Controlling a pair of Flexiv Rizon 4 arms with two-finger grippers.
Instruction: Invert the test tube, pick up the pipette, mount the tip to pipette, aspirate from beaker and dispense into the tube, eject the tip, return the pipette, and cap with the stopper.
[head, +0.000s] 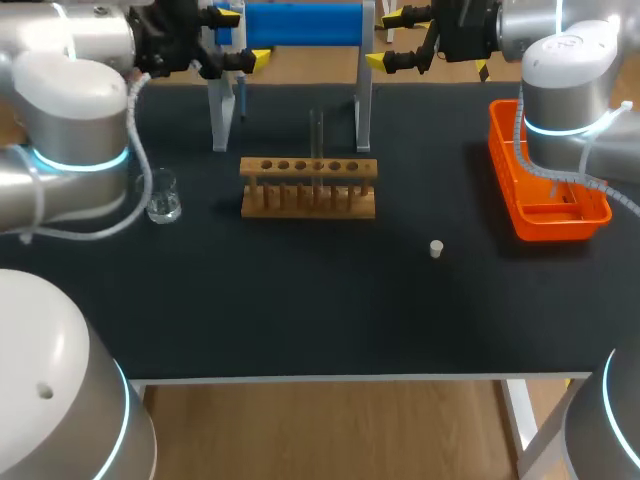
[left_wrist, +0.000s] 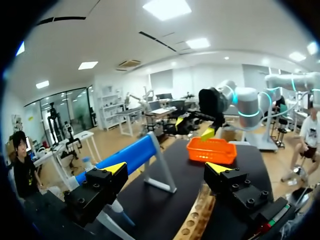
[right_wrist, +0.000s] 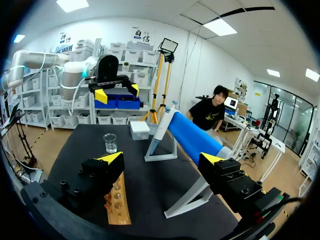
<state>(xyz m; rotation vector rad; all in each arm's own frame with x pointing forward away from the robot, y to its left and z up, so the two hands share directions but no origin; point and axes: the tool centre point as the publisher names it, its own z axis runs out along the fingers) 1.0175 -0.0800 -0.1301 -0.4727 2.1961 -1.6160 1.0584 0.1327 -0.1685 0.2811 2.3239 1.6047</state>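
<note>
Two claws hang high at the back of the table (head: 300, 310), and both gape wide, gripping nothing: left gripper (head: 243, 38) by one end of the blue-topped stand (head: 300, 25), right gripper (head: 385, 40) by the other. On that stand's frame hangs the pipette (right_wrist: 161, 131). Mid-table, the test tube (head: 316, 135) stands upright in the wooden rack (head: 308, 200). Over to the rack's left sits the beaker (head: 163, 197), well apart. And the small white stopper (head: 436, 248) stands alone on the black top, near the orange basket (head: 555, 225) at the right.
</note>
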